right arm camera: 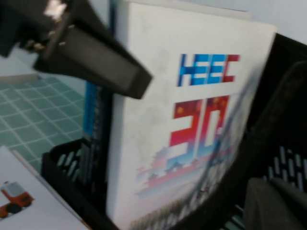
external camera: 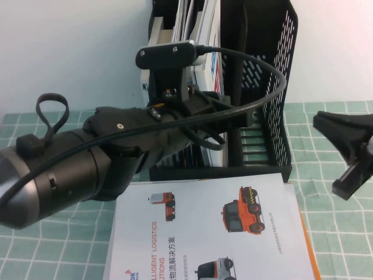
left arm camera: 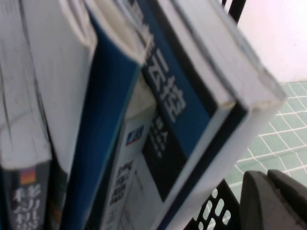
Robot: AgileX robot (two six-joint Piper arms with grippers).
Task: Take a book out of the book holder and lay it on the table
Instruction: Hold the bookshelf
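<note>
We judge the task barely begun: the book stands in the holder, left pincer reaching in (grip untellable), right pincer pressed together above the counter

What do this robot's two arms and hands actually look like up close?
The left arm is thick, rounded, dark grey and glossy black, with a black cable looping over it and a small black boxy camera mount; its left hand is matte black. The right hand is black too, angular with tapered fingers.

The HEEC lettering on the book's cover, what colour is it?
Blue with a red C, on the book cover; clearest in the right wrist view.
</note>
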